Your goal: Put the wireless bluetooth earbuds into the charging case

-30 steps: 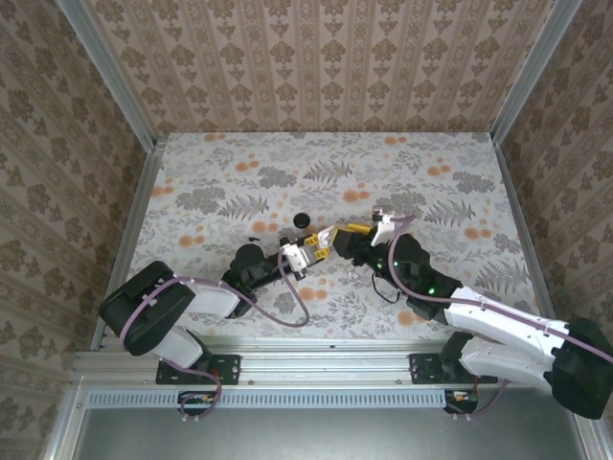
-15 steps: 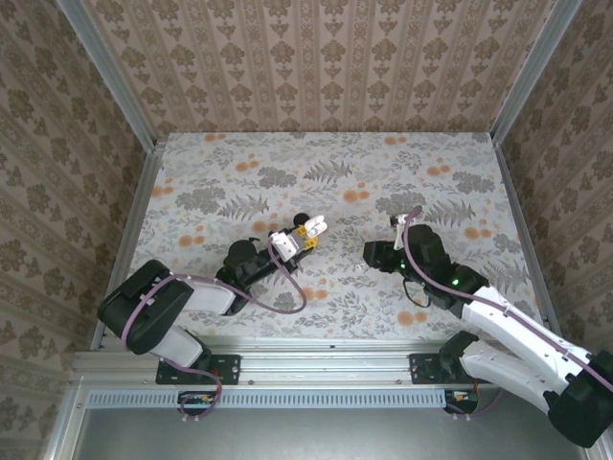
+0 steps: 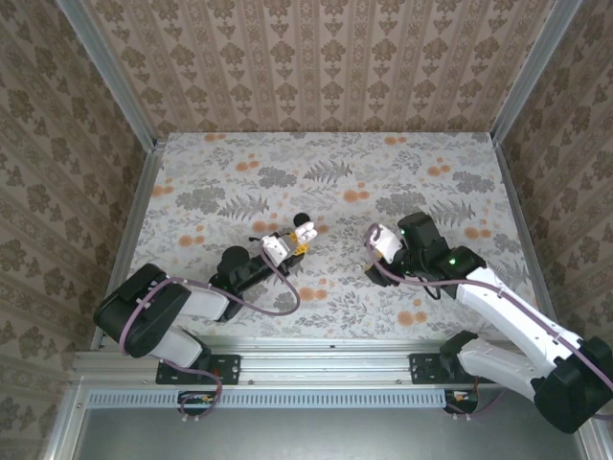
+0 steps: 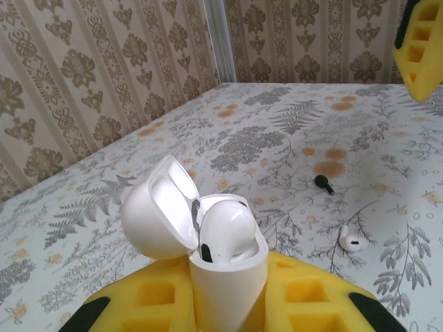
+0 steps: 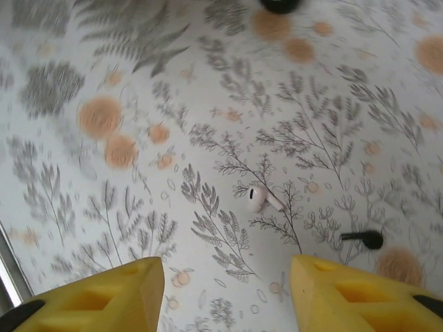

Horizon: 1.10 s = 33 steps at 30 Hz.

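The white charging case (image 4: 225, 277) stands upright between the yellow fingers of my left gripper (image 4: 228, 308), which is shut on it. Its lid (image 4: 156, 218) is flipped open and one white earbud (image 4: 232, 232) sits in it. A second white earbud (image 4: 353, 239) lies loose on the floral table (image 4: 277, 138). From the right wrist that loose earbud (image 5: 259, 198) lies on the table ahead of my right gripper (image 5: 225, 294), which hovers open with nothing between its yellow fingers. From above, the left gripper (image 3: 287, 241) and case (image 3: 305, 230) are at table centre, the right gripper (image 3: 381, 244) to their right.
A small black stemmed piece (image 5: 365, 239) lies close to the loose earbud, the same black piece (image 4: 322, 183) showing from the left wrist. A flat black disc (image 3: 301, 218) sits just behind the case. Metal rails and patterned walls (image 3: 326, 57) bound the table.
The right gripper has drawn back from the case to the right and turned down toward the table. The left gripper has slid slightly left with the open case still in it.
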{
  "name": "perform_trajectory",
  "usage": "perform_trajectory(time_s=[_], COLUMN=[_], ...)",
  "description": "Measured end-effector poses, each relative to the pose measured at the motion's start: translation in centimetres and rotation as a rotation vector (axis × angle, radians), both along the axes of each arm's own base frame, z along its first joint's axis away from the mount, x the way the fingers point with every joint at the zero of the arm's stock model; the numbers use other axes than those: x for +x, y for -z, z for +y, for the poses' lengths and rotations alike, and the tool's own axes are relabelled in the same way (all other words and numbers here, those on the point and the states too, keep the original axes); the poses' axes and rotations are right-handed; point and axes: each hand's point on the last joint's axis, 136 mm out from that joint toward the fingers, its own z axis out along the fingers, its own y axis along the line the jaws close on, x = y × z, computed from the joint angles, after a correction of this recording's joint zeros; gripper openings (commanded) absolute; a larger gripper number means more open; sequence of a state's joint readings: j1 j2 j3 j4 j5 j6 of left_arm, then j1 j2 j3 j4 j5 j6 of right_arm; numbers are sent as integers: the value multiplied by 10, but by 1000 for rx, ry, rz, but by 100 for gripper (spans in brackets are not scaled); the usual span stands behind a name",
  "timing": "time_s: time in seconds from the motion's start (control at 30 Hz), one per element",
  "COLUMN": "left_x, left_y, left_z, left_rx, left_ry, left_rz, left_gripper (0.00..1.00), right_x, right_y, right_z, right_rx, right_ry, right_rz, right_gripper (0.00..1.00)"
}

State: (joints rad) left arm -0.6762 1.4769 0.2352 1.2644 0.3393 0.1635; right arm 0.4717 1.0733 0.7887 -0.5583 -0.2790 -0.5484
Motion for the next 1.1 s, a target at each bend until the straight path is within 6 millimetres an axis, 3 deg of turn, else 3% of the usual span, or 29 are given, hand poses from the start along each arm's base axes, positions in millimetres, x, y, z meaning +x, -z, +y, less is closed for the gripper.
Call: perform_trajectory(time_s=[0.23,0.57,0.8,1.1], left_x=[1,7,5,8], left_y=[4,-6,-2,-1], left_z=[5,17,18,21], left_rx=[-1,-19,-8,-7], left_ry=[9,2,12,5], left_rz=[24,6,25,29], left_gripper=[0,0,0,0], right_x=[33,59,55,50], right_y=[8,53,87,111], right_z=[3,8,11,11], right_rx=[-161,-346,-418,-439], right_ry=[-334,-692,-849,-933], right_rz=[-67,-90,-63,-23], right_gripper=[53,52,52,50])
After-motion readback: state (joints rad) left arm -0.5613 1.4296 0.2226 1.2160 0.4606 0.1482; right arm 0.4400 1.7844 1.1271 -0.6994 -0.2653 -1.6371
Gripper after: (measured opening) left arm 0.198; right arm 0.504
